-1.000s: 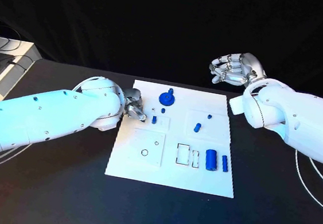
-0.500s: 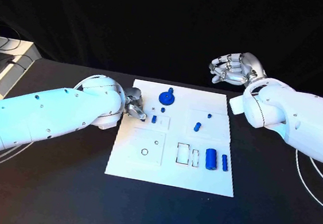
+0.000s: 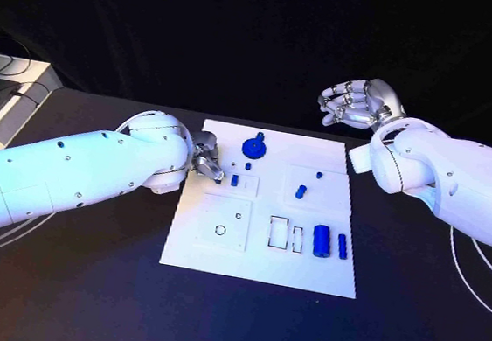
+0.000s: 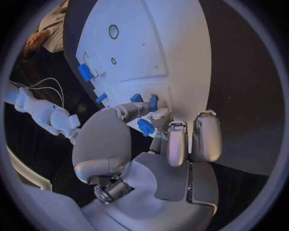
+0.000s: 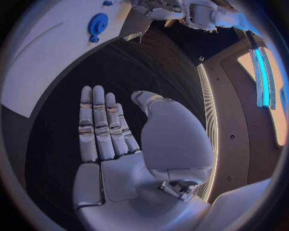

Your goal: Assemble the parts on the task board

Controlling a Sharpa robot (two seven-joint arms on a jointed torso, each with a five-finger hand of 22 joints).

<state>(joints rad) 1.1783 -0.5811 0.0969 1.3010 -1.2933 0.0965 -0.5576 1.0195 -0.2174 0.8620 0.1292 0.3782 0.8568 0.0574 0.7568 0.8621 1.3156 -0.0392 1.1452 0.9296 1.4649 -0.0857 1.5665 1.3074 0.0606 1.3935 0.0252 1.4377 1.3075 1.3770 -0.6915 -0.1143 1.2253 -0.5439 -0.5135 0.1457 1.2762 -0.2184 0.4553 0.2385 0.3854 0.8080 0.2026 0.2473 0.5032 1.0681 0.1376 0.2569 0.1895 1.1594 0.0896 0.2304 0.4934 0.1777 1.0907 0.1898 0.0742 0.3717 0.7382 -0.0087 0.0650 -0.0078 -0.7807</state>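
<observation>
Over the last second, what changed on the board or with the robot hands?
Little visibly changed. The left arm edged slightly toward the far side of the table; the left robot hand stays at the task board, fingers closed on a small blue part. The right robot hand stays raised beyond the board, holding nothing. The blue gear and the other parts did not move.

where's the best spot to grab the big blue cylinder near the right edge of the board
Probably across its middle, from straight above. The big blue cylinder lies flat on the task board, long axis pointing away from the robot, so fingers should close on its curved sides; a thinner blue pin lies close beside it.
</observation>
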